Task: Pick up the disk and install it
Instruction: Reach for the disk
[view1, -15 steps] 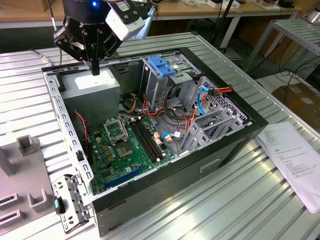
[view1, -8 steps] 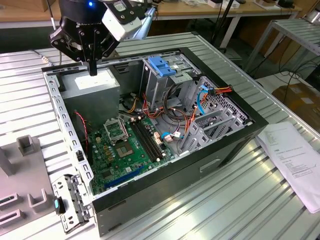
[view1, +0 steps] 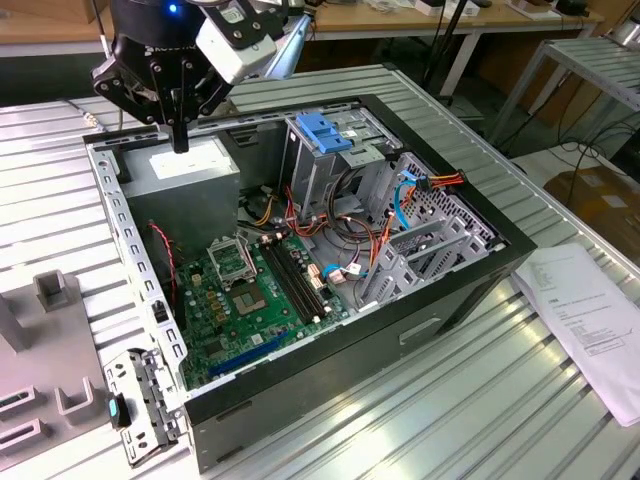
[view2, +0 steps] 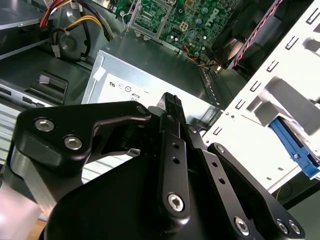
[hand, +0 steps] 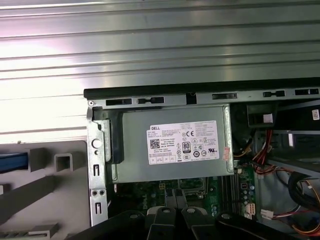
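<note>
We see the hand (view1: 180, 146) above the power-supply box (view1: 195, 162) in a corner of the open computer case (view1: 400, 330) on the counter (view1: 480, 410), fingers together, gripping nothing.

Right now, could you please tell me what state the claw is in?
Claw: closed, holding nothing, over the power supply.

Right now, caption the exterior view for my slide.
End effector, shut and empty, hangs over the power supply in an open PC case on a slatted table.
</note>
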